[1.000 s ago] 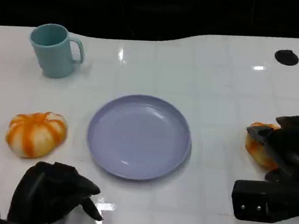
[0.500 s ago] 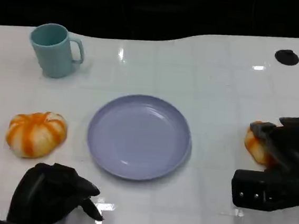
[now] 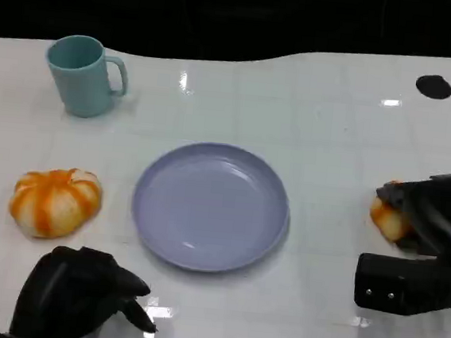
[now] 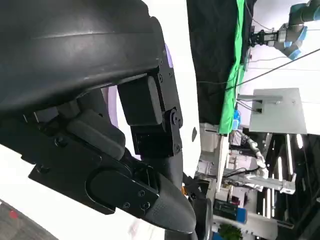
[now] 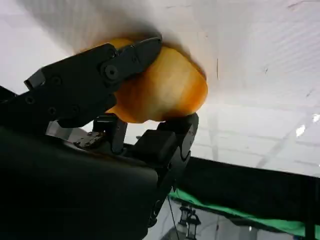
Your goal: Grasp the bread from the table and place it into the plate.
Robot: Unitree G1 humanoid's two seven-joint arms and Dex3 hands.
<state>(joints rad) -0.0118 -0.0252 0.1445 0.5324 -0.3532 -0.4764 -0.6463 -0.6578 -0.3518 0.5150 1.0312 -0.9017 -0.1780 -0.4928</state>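
Mostly hidden: a small orange bread point(image 3: 386, 216) near the right edge of the bench point(image 3: 333, 131), covered by the right robot hand point(image 3: 436, 217). Seen up close in the right wrist view as a round golden lump point(image 5: 165, 87) with black fingers point(image 5: 100, 75) wrapped over one side and another finger pressed under it. Not yet held tight, resting on the white top. Too round and too covered to tell any long side or which way it points.

Cut off at the near left corner: the left robot hand point(image 3: 82, 291), fingers curled in, holding nothing. Big, dark and blurry in the left wrist view point(image 4: 125, 150).

White, shiny bench with faint square lines and small spots of light. Black dark beyond the far edge. A green sheet point(image 4: 235, 75) and grey machines far off in the left wrist view.

In the middle of the bench, a pale purple plate point(image 3: 210, 206), nothing in it. Beside its left, toward the left edge, a second orange and white striped bread point(image 3: 55, 200). At the far left corner, a blue-green cup point(image 3: 81, 75), upright, handle toward the plate. At the far right corner, a small black round spot point(image 3: 433, 86).
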